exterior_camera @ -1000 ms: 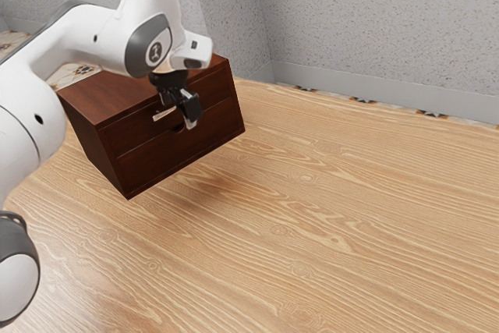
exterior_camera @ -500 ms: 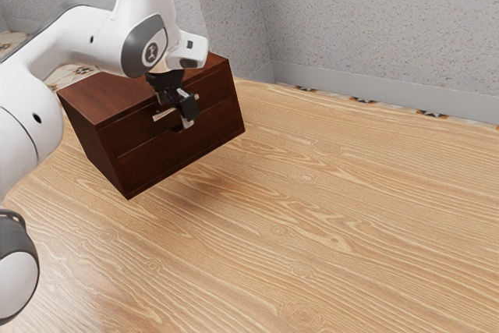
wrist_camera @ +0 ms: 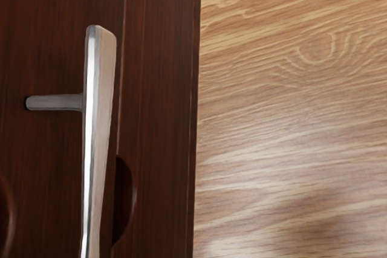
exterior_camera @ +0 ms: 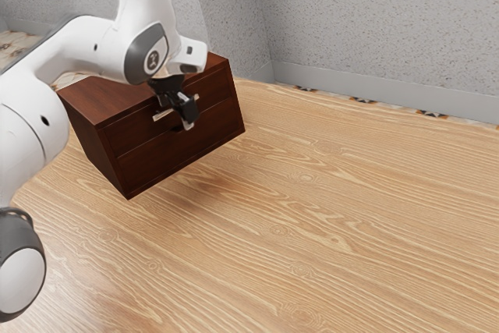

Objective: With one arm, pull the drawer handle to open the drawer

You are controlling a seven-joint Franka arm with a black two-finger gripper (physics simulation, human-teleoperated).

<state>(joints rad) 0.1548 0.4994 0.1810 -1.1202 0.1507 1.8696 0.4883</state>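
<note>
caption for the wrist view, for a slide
Silver bar handle on the dark wooden drawer front, light wood-grain surface beside it.

We are looking at a plain rendered room with a homely touch, more a bare corner of a house than a lab. Behind the hand, grey speckled walls are meeting in a corner, with a grey skirting board running along their foot. Beyond the hand a pale wood-grain surface is spreading wide, and a dark wooden drawer cabinet with a metal handle is sitting right at the hand.
</note>
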